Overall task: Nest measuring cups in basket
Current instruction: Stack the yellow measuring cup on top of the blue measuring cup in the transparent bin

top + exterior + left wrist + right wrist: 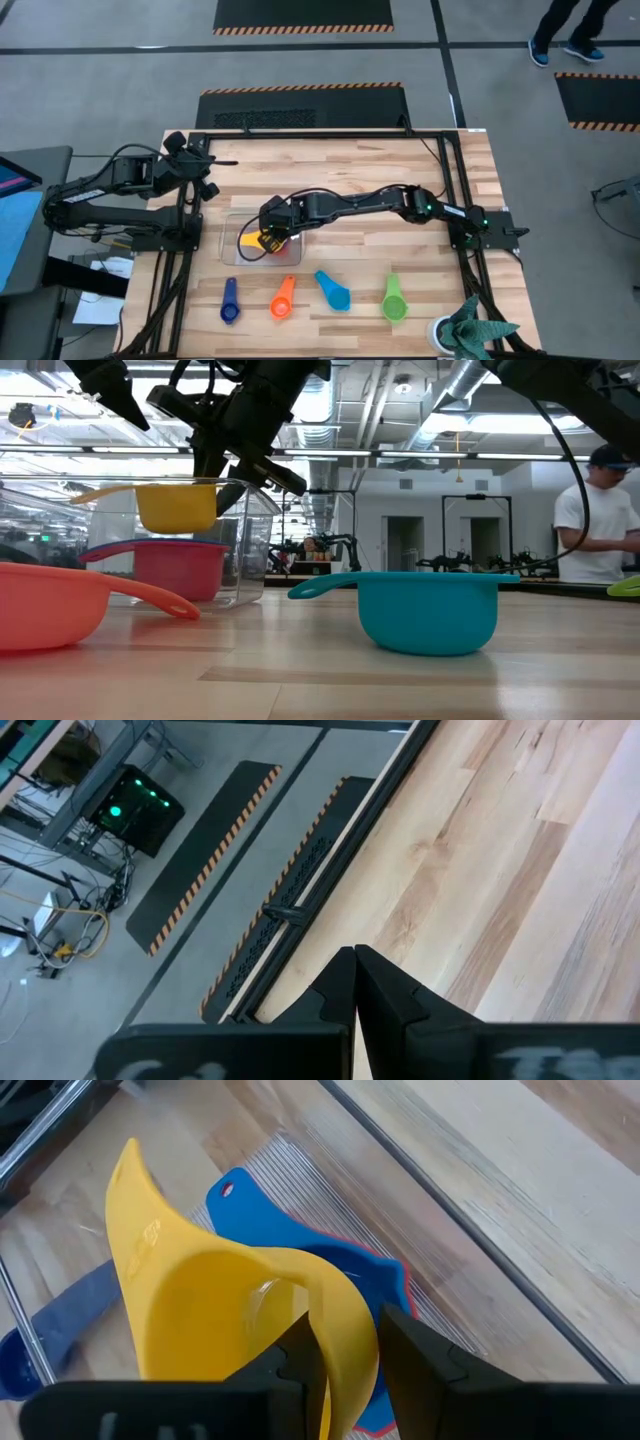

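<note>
The right tool (272, 238) grasps the yellow measuring cup (230, 1330) by its rim, one finger inside the bowl and one outside, holding it over the clear basket (252, 535). Directly beneath the tool, inside the basket, the blue cup (300, 1255) sits nested in the red cup (185, 568). Near the tool, on the counter (350, 180), lie the dark blue cup (230, 301), orange cup (283, 297), light blue cup (333, 290) and green cup (394, 299). The left tool (353, 982) is clenched empty, well apart at the counter's far edge.
</note>
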Available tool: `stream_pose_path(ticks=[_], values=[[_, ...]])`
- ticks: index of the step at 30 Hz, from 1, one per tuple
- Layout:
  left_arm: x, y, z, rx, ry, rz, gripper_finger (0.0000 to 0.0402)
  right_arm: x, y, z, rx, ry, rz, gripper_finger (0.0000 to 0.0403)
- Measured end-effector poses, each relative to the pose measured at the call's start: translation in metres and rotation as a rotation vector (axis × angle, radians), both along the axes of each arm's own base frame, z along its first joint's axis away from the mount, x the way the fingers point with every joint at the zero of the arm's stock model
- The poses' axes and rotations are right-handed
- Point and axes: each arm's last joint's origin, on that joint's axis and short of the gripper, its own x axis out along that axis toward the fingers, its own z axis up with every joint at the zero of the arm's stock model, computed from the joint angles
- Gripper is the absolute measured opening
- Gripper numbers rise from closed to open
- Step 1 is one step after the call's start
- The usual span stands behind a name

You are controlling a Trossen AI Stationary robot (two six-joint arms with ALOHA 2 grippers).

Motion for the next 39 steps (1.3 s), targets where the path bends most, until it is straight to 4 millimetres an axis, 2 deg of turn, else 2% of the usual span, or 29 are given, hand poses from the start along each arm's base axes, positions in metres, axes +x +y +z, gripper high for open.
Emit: stream_pose_path(ticks=[22, 27, 35, 39], values=[[0.0, 0.0, 0.0, 0.003, 0.005, -0.005, 0.0, 0.003, 0.0003, 0.002, 0.036, -0.042, -0.044, 0.0115], [0.0, 0.0, 0.0, 0.003, 0.005, -0.005, 0.0, 0.0019, 0.0002, 0.0013, 0.036, -0.029, -0.045, 0.0143], [0.0, 0.0, 0.0, 0.003, 0.006, -0.006, 0.0, 0.0014, 0.0002, 0.001, 0.039, -0.023, -0.05, 0.0218], [-0.0001, -0.0001, 0.0, 0.004, 0.005, -0.005, 0.0, 0.0015, 0.0002, 0.001, 0.039, -0.024, -0.051, 0.0232]])
